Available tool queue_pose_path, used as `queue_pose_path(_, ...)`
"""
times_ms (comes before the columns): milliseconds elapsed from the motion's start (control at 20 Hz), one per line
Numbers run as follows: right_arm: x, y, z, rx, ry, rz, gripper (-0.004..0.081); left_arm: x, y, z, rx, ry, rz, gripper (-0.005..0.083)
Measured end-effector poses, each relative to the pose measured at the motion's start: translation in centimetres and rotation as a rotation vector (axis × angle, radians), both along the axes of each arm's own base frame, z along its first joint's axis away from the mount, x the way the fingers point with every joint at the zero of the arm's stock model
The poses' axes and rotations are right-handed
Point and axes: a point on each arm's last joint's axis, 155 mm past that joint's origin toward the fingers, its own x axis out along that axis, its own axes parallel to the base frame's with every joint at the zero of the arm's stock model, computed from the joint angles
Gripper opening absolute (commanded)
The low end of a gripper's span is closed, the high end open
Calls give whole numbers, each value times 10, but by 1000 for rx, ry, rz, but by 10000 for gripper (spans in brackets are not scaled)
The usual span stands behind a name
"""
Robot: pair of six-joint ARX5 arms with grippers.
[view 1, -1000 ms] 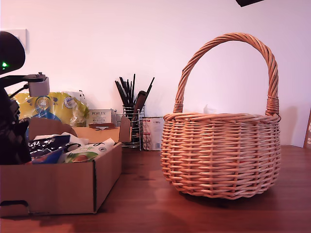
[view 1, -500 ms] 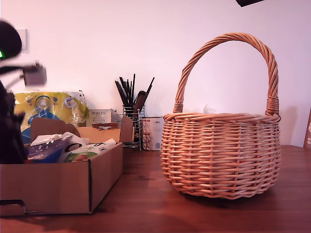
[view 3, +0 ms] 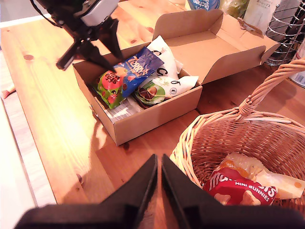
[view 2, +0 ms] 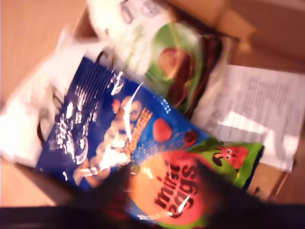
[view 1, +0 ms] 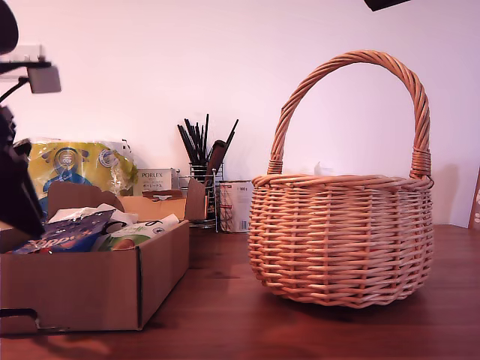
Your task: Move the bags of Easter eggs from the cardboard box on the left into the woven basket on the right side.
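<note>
as my first claw clamps the dark blue terry's bag just over the cardboard box, it seems light, crinkly and slippery, best pinched at a sealed edge; my second claw hangs closed near the woven basket.

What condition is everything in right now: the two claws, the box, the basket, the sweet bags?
my first gripper: shut on the dark blue bag.
my second gripper: shut, empty.
cardboard box: flaps open, white-and-green bag lying inside.
woven basket: upright, holding a red bag and a pale yellow bag.
</note>
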Motion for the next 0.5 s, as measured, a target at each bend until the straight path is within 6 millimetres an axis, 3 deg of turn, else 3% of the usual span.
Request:
queue_pose_path(150, 0, 0, 0, 0, -1, 0, -12, 7, 2, 0, -120, 53, 227, 779)
queue_pose_path(500, 5, 4, -5, -11, 14, 1, -12, 7, 0, -1, -248, 120, 492, 781)
